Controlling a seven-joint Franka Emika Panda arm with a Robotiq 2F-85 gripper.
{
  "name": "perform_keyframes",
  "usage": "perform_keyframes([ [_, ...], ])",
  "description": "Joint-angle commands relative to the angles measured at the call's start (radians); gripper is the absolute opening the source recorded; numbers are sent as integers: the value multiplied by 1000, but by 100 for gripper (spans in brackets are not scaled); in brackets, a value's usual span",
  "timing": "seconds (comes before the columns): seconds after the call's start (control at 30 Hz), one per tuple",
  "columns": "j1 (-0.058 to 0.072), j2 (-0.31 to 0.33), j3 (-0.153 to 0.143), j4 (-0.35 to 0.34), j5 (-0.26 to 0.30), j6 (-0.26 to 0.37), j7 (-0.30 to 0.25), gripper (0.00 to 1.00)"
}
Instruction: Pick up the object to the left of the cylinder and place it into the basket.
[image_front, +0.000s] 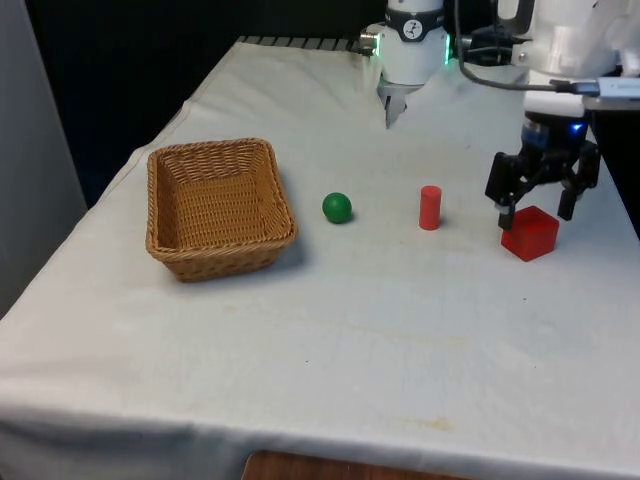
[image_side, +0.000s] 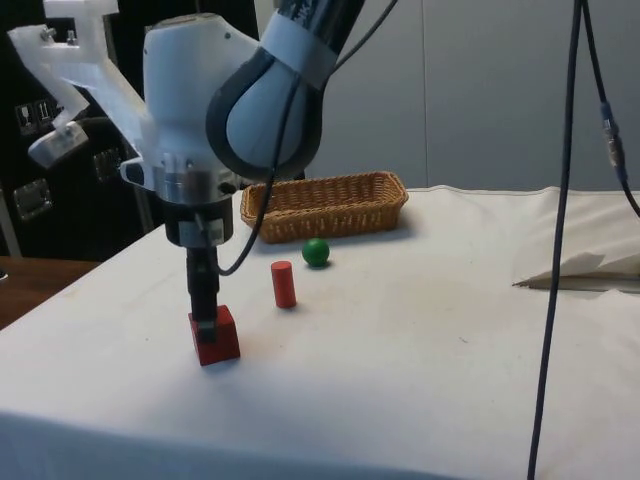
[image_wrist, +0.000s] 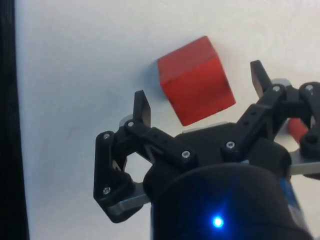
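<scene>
While the gripper (image_front: 537, 214) hangs low over the red cube (image_front: 530, 233) at the front view's right, its 2 fingers (image_wrist: 142, 106) are spread wide with the cube between them (not clamped). Green ball (image_front: 337, 207) sits on the white cloth (image_front: 330, 340), between the wicker basket (image_front: 219, 208) and the red cylinder (image_front: 430, 208), apart from both.

Green ball (image_front: 337, 207): small, glossy, resting on white cloth, untouched, located between basket and cylinder, nearer basket.
Red cylinder (image_front: 430, 208): short, upright on cloth, positioned to front view's right of ball, well apart from it.
Wicker basket (image_front: 163, 218): rectangular, tan weave, open top, upright, nothing seen inside, placed at front view's left of ball.
</scene>
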Motion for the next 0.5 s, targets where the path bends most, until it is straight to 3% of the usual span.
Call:
perform_keyframes([
  [0.0,-19,8,15,3,21,12,-24,100],
  [0.13,-27,16,12,3,43,18,-51,100],
  [0.17,-11,14,-5,2,28,6,-36,100],
  [0.2,-27,17,11,1,49,19,-59,100],
  [0.33,-26,20,7,0,68,22,-82,100],
  [0.4,-26,21,7,0,68,23,-82,89],
  [0.43,-17,20,-6,2,57,9,-71,80],
  [0.47,-26,21,7,0,68,23,-83,80],
])
